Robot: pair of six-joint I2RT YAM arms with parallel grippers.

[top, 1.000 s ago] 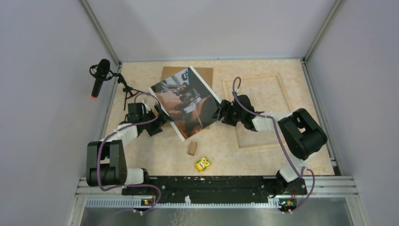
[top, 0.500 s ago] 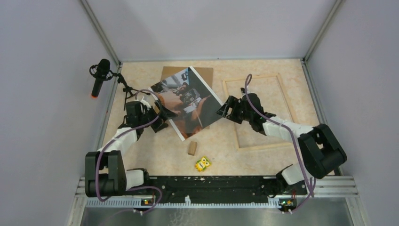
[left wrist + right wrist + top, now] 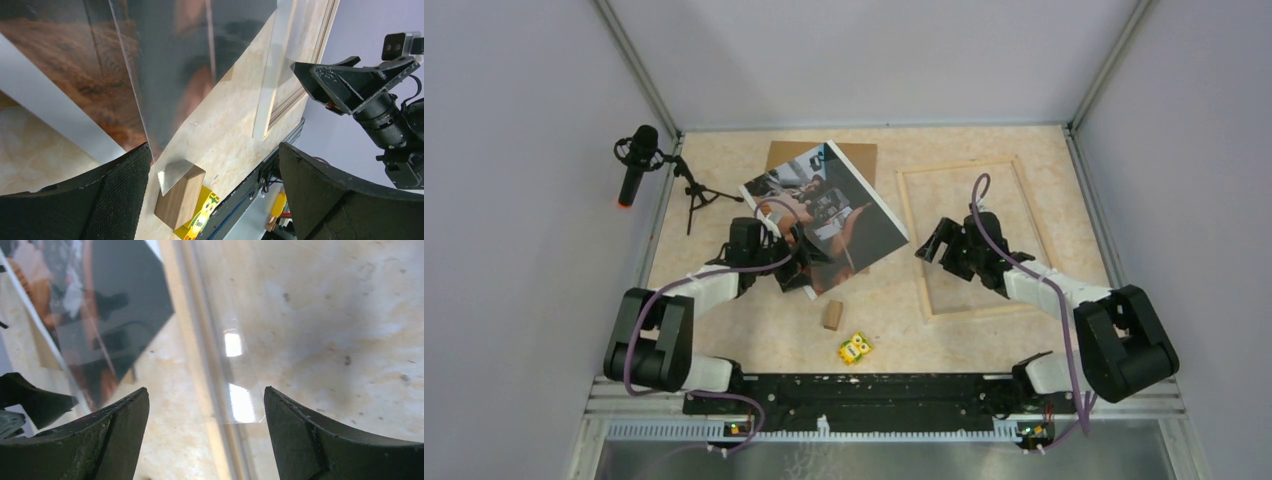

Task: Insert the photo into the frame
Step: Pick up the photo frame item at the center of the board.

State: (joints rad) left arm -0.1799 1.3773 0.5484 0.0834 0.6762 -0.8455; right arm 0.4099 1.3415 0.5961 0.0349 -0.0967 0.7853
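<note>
Glossy photo hides most of brown board; left gripper and right gripper both gape wide, empty.

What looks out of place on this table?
The photo lies askew, turned diagonally and partly over the brown backing board, outside the frame beside it. A small wooden block and a yellow owl toy sit loose near its lower corner, seemingly unrelated to the framing.

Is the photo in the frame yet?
Out. The photo lies left of the frame, with only its corner reaching the frame's edge.
</note>
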